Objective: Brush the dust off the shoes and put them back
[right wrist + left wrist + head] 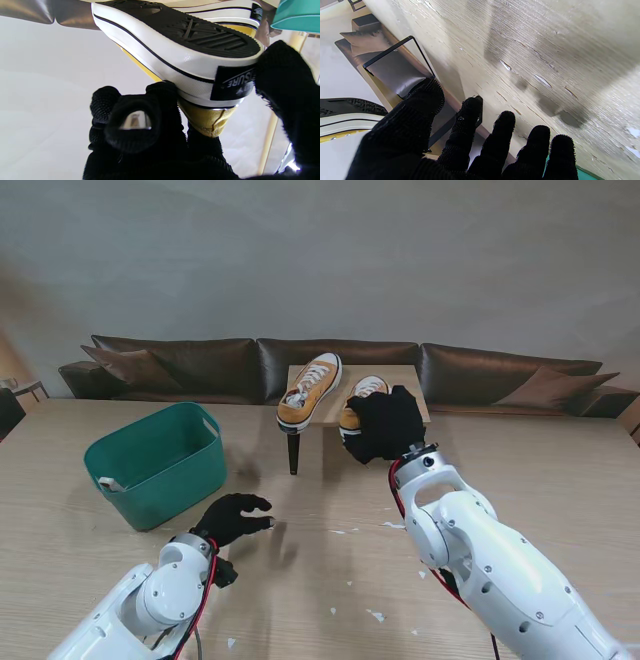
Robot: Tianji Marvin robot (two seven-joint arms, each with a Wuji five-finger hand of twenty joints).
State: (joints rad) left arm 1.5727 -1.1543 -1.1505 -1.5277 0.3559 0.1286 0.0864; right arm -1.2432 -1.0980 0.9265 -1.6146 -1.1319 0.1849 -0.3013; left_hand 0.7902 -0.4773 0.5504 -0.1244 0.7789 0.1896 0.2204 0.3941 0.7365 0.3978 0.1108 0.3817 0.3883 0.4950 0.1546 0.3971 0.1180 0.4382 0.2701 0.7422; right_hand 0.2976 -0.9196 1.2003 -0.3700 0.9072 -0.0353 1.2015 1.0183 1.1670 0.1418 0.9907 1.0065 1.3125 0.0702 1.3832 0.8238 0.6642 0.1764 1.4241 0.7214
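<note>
Two yellow canvas sneakers with white soles are at a small wooden stand [412,383] at the far side of the table. The left shoe [308,390] lies tilted on the stand's left part. My black-gloved right hand [385,425] is shut on the heel of the right shoe [365,390]; in the right wrist view the fingers [140,120] and thumb clamp that shoe's heel [207,82], its black tread facing the camera. My left hand [235,517] hovers open over the table nearer to me, its bristly fingers [500,140] spread and holding nothing.
A teal plastic basin [155,463] stands on the table to the left. Small white scraps [375,615] lie scattered on the wood between the arms. The stand's black metal leg [293,452] reaches down to the table. A brown sofa [200,365] runs behind the table.
</note>
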